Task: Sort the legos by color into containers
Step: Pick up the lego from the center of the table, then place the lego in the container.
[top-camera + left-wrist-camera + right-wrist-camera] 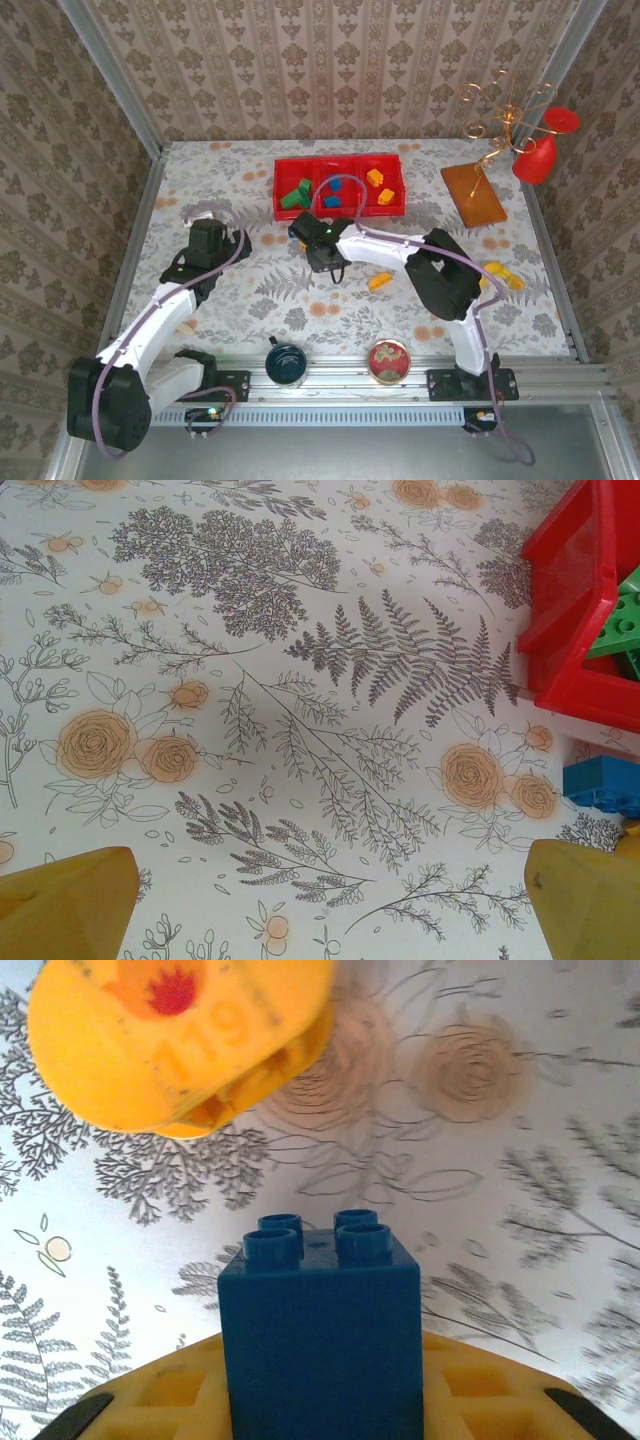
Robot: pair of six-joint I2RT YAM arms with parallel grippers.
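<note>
Top: right tool (304, 237) is seen just short of red tray (360, 212). Blue brick (298, 228) is apparently pinched, likely for a drop into the middle compartment (345, 195) ahead, where blues are sorted.
Left wrist: left tool (325, 905) is spread wide and empty, with the tray ahead-right. It is judged parked clear.
Right wrist: jaws are drawn narrow on the brick, which is raised off the counter (520, 1110).

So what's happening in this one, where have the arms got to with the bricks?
The right gripper holds a blue brick low over the table, just in front of the red tray. The left gripper hangs open left of the tray, holding nothing. The tray already has green bricks in its left compartment, blue bricks in the middle and orange-yellow bricks on the right. One orange brick lies loose on the table.
</note>
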